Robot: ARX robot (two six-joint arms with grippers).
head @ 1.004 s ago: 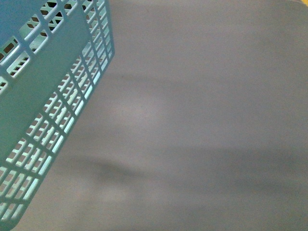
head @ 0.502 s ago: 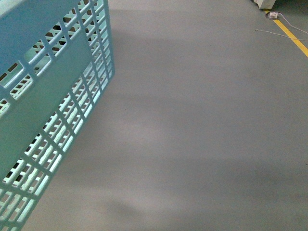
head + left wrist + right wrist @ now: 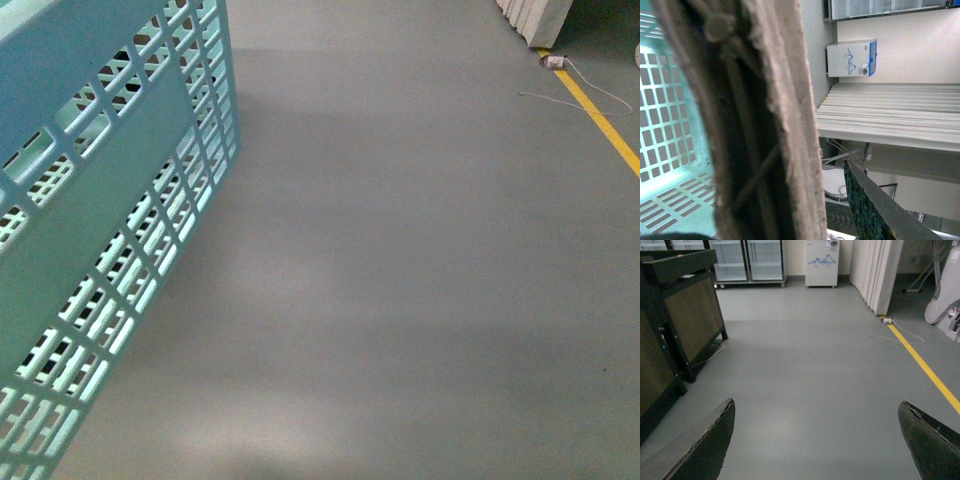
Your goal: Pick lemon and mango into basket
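Right claw [image 3: 816,407] gapes wide and empty, left claw [image 3: 837,172] unreadable; since a second ago the front view has sharpened and swung, basket [image 3: 100,190] kept at 9 o'clock, yellow floor line [image 3: 600,120] entering at 2 o'clock, no lemon or mango visible, so picking likely awaits.

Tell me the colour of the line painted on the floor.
Yellow. The line shows clearest in the right wrist view.
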